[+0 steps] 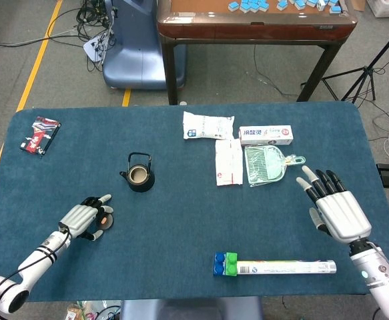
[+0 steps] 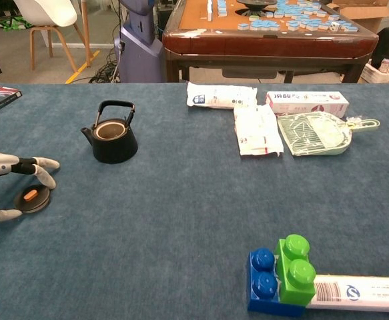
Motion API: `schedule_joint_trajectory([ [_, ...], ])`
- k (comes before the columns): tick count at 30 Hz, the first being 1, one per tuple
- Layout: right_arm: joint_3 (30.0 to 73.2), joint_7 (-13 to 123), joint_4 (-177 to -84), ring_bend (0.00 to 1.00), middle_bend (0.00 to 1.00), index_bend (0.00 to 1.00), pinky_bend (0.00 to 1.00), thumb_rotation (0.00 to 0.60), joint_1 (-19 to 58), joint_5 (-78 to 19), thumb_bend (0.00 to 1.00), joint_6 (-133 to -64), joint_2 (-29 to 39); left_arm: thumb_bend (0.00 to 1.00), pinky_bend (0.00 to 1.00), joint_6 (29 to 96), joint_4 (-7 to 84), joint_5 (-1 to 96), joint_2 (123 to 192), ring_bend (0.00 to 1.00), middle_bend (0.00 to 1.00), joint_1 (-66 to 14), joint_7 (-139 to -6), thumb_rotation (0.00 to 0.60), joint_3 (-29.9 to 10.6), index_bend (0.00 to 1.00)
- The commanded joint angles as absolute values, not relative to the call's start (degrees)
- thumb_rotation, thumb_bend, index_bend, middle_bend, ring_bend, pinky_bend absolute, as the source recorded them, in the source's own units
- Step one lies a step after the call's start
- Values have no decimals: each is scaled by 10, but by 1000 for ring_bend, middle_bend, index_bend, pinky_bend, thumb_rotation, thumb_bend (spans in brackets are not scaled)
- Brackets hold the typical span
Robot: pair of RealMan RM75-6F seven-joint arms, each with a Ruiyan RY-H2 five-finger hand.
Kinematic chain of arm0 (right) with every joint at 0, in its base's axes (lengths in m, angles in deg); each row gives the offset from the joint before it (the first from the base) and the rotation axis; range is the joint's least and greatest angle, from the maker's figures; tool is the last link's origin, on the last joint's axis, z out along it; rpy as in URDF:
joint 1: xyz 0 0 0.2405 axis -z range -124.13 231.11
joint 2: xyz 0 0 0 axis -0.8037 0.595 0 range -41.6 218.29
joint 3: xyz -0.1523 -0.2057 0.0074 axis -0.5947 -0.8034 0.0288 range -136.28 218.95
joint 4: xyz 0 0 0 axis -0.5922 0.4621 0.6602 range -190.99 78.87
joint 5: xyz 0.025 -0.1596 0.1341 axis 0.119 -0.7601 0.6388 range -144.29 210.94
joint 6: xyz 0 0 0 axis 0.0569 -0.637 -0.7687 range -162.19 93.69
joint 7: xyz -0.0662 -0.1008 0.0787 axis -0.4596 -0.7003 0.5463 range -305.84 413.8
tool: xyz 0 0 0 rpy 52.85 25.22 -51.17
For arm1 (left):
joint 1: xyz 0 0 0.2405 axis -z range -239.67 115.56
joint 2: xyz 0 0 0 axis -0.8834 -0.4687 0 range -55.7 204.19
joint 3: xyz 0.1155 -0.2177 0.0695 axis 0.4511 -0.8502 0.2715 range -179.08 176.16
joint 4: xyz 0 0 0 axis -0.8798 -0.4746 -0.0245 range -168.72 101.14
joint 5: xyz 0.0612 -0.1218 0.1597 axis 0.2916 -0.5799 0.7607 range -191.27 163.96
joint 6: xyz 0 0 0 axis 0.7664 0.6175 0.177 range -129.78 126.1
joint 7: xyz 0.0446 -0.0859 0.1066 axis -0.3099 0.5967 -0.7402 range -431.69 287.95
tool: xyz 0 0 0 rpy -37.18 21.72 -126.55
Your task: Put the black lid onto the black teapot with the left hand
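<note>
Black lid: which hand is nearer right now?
Left. The left hand arches over the black lid, fingers around it; the right hand hovers open across the table.

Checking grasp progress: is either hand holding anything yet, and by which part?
Nothing is held. The left hand hovers with fingers spread around the round black lid lying on the table; the right hand is open, empty.

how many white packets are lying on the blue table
2. One white packet lies at the far edge, left of the toothpaste box. The other white packet lies just nearer, left of the green dustpan. None looks hidden.
</note>
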State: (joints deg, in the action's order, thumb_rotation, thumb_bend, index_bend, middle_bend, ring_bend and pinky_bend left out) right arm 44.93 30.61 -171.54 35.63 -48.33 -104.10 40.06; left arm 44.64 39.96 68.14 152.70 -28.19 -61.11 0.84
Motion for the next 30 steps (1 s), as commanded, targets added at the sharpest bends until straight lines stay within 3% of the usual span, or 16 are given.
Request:
schedule_joint_trajectory([
  [1, 449, 307, -1715, 0, 0, 88, 0, 600, 357, -484, 546, -1041, 400, 331, 0, 449, 401, 682, 1526, 0, 0, -283, -611, 600, 8, 315],
  [30, 447, 339, -1689, 0, 0, 89, 0, 600, 356, -497, 546, -1037, 391, 331, 0, 460, 459, 661, 1486, 0, 0, -291, -668, 600, 5, 368],
])
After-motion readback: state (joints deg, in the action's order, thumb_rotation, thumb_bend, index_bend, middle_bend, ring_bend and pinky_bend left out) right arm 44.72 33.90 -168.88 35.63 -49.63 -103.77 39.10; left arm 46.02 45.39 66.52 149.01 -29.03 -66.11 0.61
